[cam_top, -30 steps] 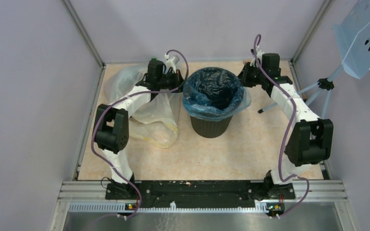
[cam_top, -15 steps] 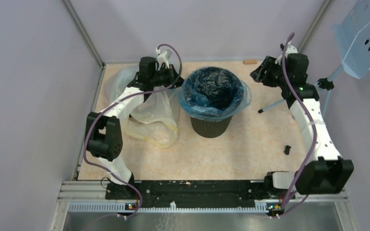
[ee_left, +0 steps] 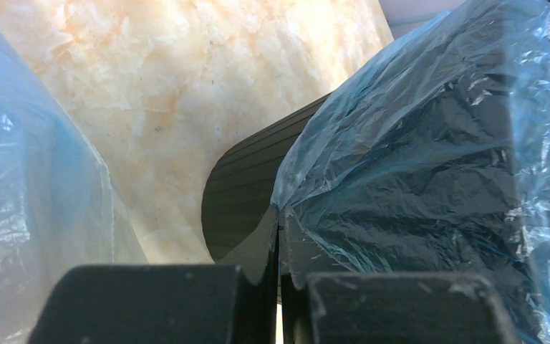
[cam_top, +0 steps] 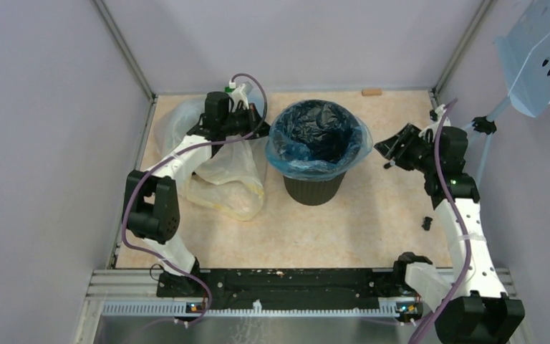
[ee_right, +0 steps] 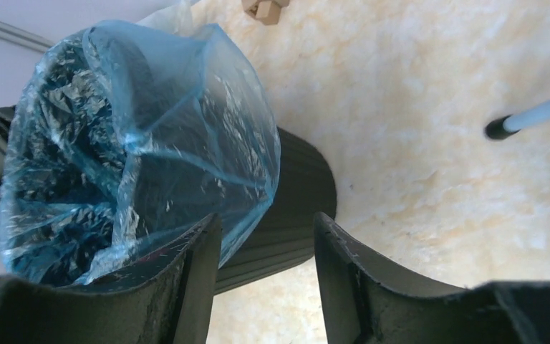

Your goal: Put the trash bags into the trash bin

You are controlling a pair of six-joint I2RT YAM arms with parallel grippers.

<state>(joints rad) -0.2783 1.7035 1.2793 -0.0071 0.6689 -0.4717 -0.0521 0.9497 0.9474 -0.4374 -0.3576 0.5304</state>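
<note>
Lining the trash bin [cam_top: 314, 188], the blue trash bag [cam_top: 319, 140] sits inside it with its hem folded out over the rim all round. The film is wrinkled and glossy, and the bin's ribbed black wall shows below the overhang. The bin stands upright on the table [cam_top: 372, 222], toward the back.

Left arm [cam_top: 179, 150]: reaches forward, wrist bent right, tip at the bin's left rim. Left fingers [ee_left: 258, 251] are pressed together with no gap. The bag's hem comes to a point right at their tips, so it reads as pinched there.

Right arm [cam_top: 465, 215]: rises from its base, wrist turned left toward the bin, tip apart from the bag. Right fingers [ee_right: 193, 265] are about half open and hold nothing; bin and bag show through the gap in the wrist view.

Big clear yellowish bag [cam_top: 222, 172] lies crumpled on the table left of the bin, under the left arm. Touching the bin or just beside it: cannot tell. Small wooden block [cam_top: 371, 92] at the back edge. Small black part [cam_top: 427, 223] on the table beside the right arm.
</note>
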